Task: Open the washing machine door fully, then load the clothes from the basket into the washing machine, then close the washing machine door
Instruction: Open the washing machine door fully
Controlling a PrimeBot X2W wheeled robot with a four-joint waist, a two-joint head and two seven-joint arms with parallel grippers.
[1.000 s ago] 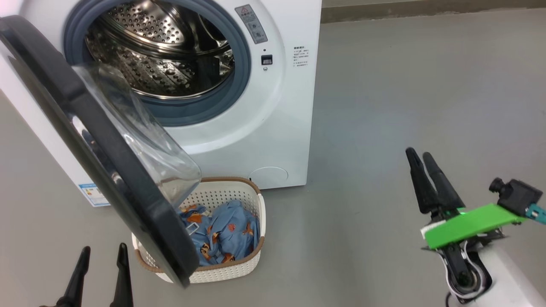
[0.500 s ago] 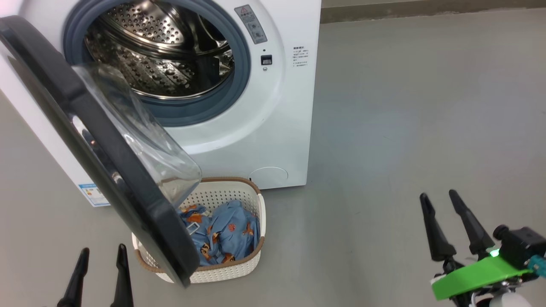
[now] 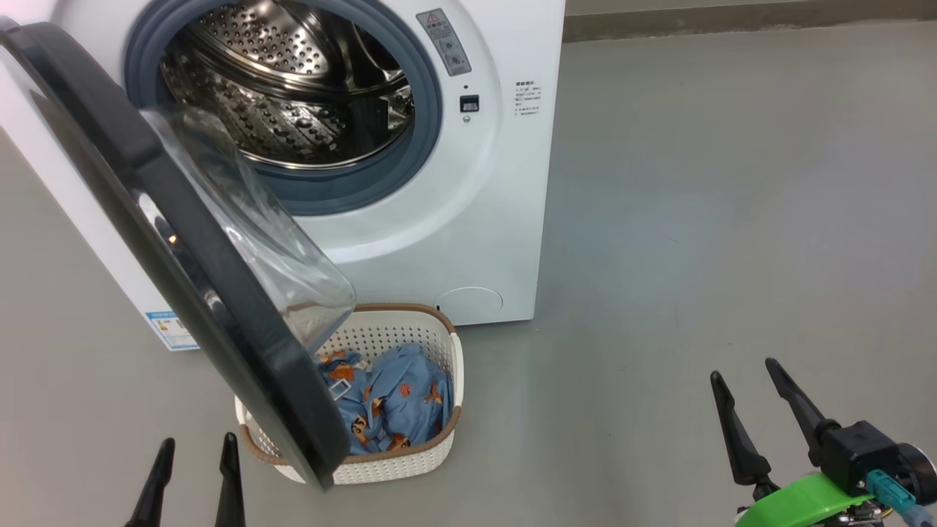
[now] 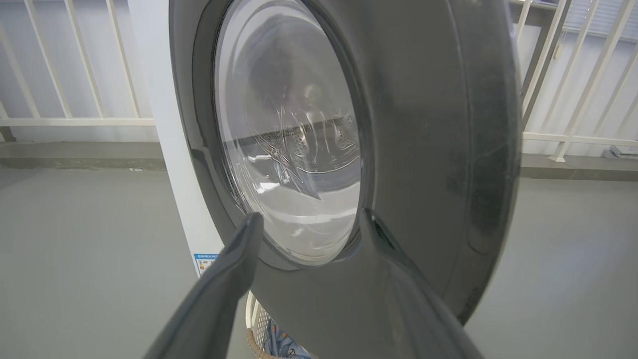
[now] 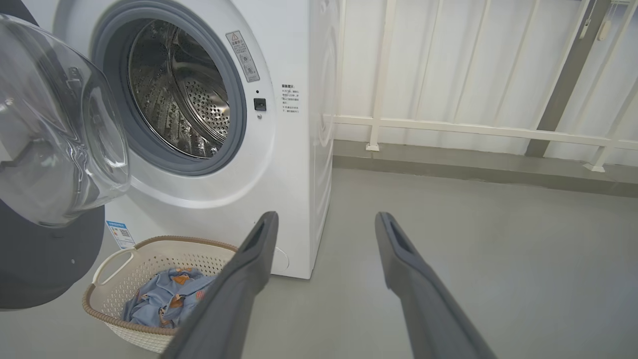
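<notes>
The large round washing machine door (image 3: 252,351), glossy black-rimmed, stands partly swung out, its free edge overhanging the cream perforated plastic basket (image 3: 395,461) of light-blue printed clothes (image 3: 399,399); the left gripper (image 3: 199,440), fingers spread and empty, faces the door's outer side, close by; the right gripper (image 3: 743,369), equally spread and empty, sits well to the right, on the inner side; opening wider likely means swinging the door leftward.

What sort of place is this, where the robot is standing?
Probably a laundry corner, perhaps on a balcony: a white front-loading washing machine stands on a bare grey floor, a basket of clothes sits before it, and a white railing runs behind.
</notes>
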